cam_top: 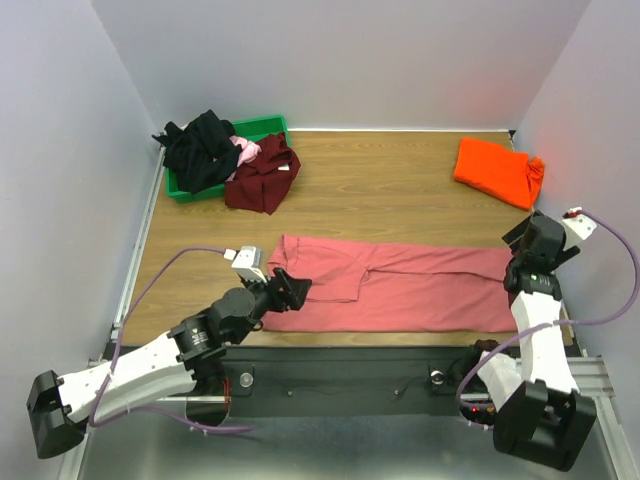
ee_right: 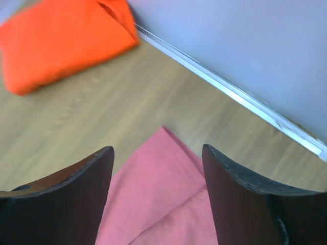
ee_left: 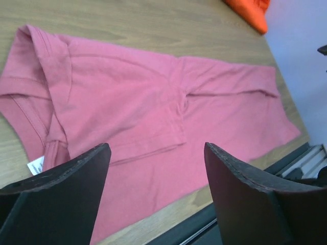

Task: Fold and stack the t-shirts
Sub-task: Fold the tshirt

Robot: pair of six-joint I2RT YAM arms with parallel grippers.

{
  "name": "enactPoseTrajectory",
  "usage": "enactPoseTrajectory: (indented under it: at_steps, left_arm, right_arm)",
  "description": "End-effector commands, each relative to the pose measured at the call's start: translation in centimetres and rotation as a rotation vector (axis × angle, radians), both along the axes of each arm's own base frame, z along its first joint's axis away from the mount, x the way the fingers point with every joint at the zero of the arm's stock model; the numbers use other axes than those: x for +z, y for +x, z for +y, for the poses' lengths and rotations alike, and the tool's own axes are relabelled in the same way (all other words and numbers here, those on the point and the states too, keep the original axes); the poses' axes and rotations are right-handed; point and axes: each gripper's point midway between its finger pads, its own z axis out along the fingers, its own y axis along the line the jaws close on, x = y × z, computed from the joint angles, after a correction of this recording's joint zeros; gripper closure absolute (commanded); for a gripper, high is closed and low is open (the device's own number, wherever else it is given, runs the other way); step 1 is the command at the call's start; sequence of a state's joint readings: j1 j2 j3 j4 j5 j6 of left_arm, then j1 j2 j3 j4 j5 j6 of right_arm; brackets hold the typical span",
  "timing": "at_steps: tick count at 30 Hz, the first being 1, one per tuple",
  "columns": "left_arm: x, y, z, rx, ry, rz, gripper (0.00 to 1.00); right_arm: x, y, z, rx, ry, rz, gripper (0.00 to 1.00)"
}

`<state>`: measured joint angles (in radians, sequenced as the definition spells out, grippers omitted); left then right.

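A salmon-pink t-shirt (cam_top: 400, 288) lies flat along the near part of the wooden table (cam_top: 390, 200), folded lengthwise into a long strip, its white neck label (ee_left: 36, 165) at the left end. My left gripper (cam_top: 291, 290) hovers open over that left end, nothing between its fingers (ee_left: 76, 178). At the strip's right end my right gripper (cam_top: 525, 258) is open too, just above the corner (ee_right: 166, 168). A folded bright orange t-shirt (cam_top: 497, 170) rests at the back right. Black (cam_top: 200, 148), light pink (cam_top: 245, 150) and dark maroon (cam_top: 263, 172) t-shirts are heaped at the back left.
A green plastic bin (cam_top: 255, 130) in the back left corner holds the heap, and the maroon shirt spills over its front onto the wood. White walls (cam_top: 350, 60) close in three sides. A black rail (cam_top: 350, 360) runs along the near edge.
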<state>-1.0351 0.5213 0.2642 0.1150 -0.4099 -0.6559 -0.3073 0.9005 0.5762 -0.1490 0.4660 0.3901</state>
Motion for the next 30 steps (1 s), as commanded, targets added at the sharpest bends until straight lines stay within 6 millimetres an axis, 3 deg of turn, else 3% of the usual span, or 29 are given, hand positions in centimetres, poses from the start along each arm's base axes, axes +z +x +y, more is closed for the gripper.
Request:
enactPoseTrajectory:
  at_steps: [1,3,5,6,9,10,12,16,17,18,23,26,30]
  left_arm:
    - [3.9,1.7,0.5,0.098,-0.038,-0.075,0.13]
    - [3.5,2.8,0.1,0.131,0.009,-0.074,0.10]
    - [3.7,3.7,-0.7,0.143,0.052,-0.089,0.09]
    - [3.1,4.3,-1.6,0.139,0.093,-0.081,0.07]
    - [4.5,5.8,-3.8,0.130,0.094,-0.126,0.04]
    - [3.4,6.3,-4.6,0.125,0.133,-0.111,0.03]
    - [3.5,7.1,-5.8,0.117,0.142,-0.114,0.02]
    - [1.6,8.9,-5.9,0.112,0.149,-0.080,0.01]
    - [0.9,9.3,-5.6,0.116,0.154,-0.066,0.01]
    - [-0.3,10.0,-5.0,0.129,0.169,-0.045,0.01]
    - [-2.2,11.0,-5.4,0.096,0.160,-0.010,0.02]
    - [-4.2,12.0,-5.6,0.078,0.169,0.031,0.01]
    - [-5.9,13.0,-4.9,0.090,0.182,0.060,0.01]
  right_arm:
    - [3.8,1.1,1.8,0.122,-0.002,-0.147,0.24]
    - [4.3,1.5,2.7,0.176,0.011,-0.170,0.23]
    - [4.3,2.6,4.8,0.300,0.052,-0.197,0.23]
    - [4.3,3.1,5.5,0.343,0.062,-0.218,0.23]
    - [3.6,4.3,7.5,0.455,0.121,-0.222,0.23]
    - [3.1,4.8,8.5,0.507,0.149,-0.212,0.24]
    - [2.9,5.4,9.9,0.562,0.174,-0.220,0.24]
    - [2.4,6.5,13.0,0.646,0.181,-0.209,0.24]
    - [2.3,6.8,14.7,0.693,0.184,-0.198,0.24]
    - [1.5,7.1,15.5,0.710,0.194,-0.172,0.24]
    - [-1.2,7.9,20.4,0.823,0.211,-0.080,0.24]
    - [-3.5,8.2,22.0,0.834,0.199,-0.009,0.23]
    - [-4.9,8.2,22.7,0.831,0.200,0.029,0.23]
